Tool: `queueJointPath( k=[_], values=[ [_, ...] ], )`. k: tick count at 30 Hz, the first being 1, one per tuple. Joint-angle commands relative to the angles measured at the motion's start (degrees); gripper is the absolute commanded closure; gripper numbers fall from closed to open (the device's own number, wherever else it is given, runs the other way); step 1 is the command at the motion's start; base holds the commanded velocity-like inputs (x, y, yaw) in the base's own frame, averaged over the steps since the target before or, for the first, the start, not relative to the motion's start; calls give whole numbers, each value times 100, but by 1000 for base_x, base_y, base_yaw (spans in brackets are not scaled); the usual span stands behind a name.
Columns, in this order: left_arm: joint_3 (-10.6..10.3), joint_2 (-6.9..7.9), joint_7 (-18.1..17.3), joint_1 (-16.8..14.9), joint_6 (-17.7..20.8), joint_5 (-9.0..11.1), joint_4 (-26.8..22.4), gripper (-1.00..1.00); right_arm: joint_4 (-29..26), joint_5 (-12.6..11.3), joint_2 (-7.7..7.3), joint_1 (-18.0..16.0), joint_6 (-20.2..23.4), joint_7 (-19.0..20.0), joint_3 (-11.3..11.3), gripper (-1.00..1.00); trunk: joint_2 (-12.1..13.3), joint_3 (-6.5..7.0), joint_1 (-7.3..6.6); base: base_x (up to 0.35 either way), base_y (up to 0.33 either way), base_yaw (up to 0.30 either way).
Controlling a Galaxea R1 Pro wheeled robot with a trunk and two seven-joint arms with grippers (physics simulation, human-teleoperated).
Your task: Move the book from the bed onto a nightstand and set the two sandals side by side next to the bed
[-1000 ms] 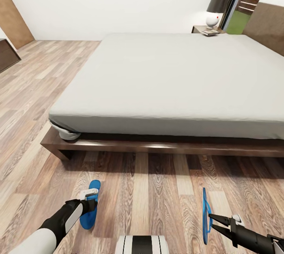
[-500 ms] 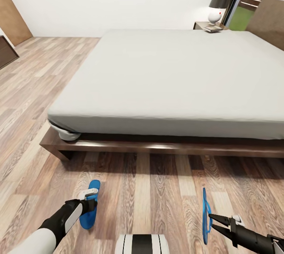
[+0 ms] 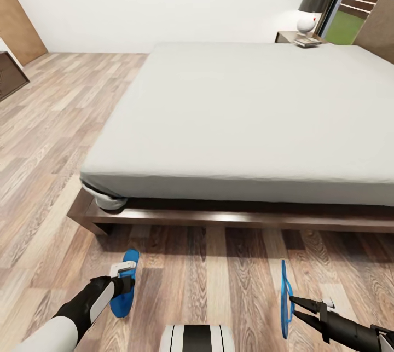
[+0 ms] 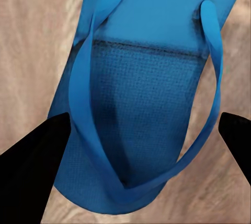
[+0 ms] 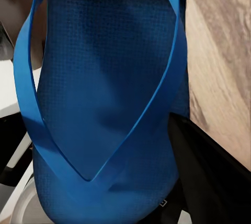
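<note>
My left gripper [image 3: 123,281] holds a bright blue sandal [image 3: 125,289] flat and low over the wood floor. In the left wrist view its fingers [image 4: 36,156] press that sandal [image 4: 146,93] from both sides. My right gripper [image 3: 293,308] is shut on the other sandal [image 3: 284,297], which stands on edge and shows close up in the right wrist view [image 5: 99,98]. The bed [image 3: 246,116] lies just ahead, its dark frame [image 3: 219,218] facing me. Far behind it the book [image 3: 308,41] rests on the nightstand [image 3: 287,37].
A white lamp [image 3: 307,22] with a dark shade stands on the nightstand, beside a tall window [image 3: 355,12]. A dark low cabinet [image 3: 10,75] and a wooden door [image 3: 22,23] are at the far left. Bare wood floor [image 3: 49,138] runs along the bed's left side.
The whole view has shifted: bed and floor planks now sit further right in the picture. Both grippers and their sandals keep the same places relative to me.
</note>
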Motion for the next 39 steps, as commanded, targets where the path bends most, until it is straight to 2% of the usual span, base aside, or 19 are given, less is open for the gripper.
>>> queueJointPath(
  k=[1, 16, 39],
  values=[
    [-45, 6, 48, -1, 20, 58, -11, 100, -3, -8, -1, 1, 51, 6, -12, 100, -1, -4, 0, 88, 137, 0],
    [-53, -3, 48, -1, 21, 58, -17, 100, -12, -14, -1, 2, 48, 16, -19, 100, -1, -4, 0, 10, 16, 0],
    [-46, -3, 50, -1, 29, 58, -17, 100, -12, -14, -1, 0, 48, 16, -20, 100, -32, -513, 60, 0, 0, 0]
  ],
)
